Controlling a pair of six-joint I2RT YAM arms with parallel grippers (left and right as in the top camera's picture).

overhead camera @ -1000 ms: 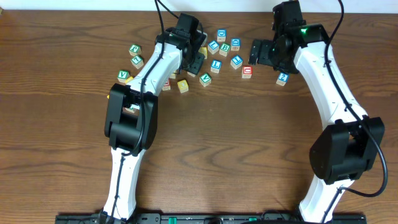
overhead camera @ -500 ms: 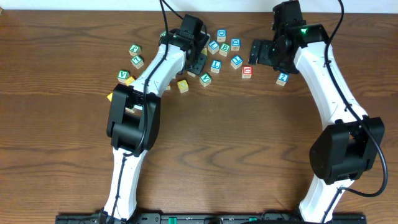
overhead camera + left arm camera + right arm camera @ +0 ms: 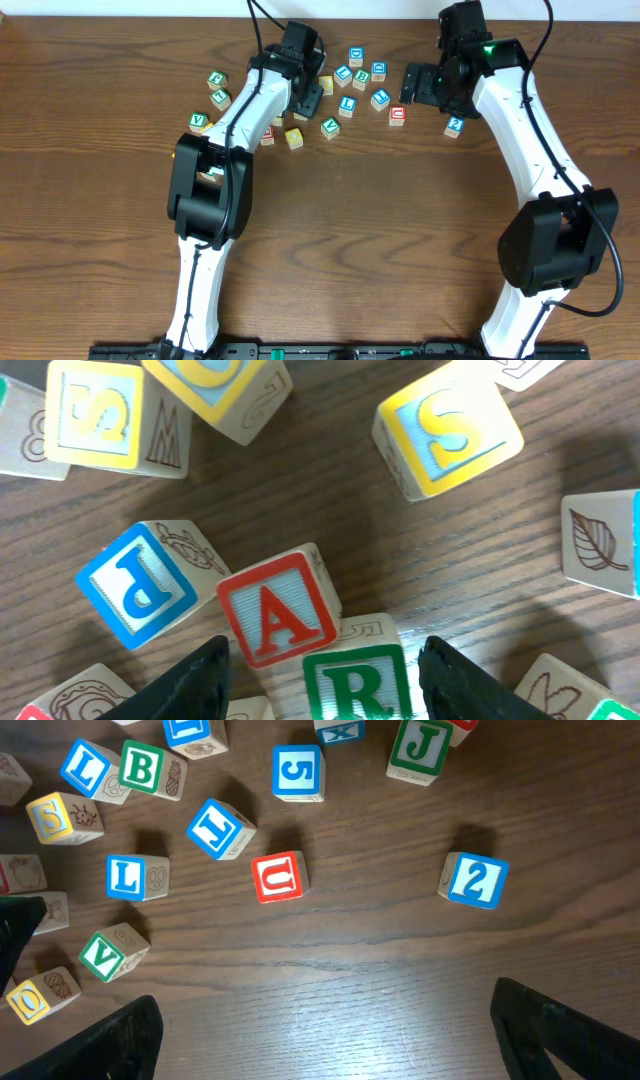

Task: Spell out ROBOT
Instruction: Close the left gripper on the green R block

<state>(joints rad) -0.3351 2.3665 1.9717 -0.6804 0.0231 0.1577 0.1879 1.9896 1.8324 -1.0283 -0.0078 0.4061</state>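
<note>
I'm holding my left gripper (image 3: 322, 665) apart astride the R (image 3: 358, 682) — ROBOT's first letter — A (image 3: 280, 610) crowding at eleven. I'm hanging my right gripper (image 3: 320, 1030) wide open.

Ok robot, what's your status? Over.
Left gripper open, straddling green R cube. Right gripper open, empty. Red A cube crowding the R.
</note>
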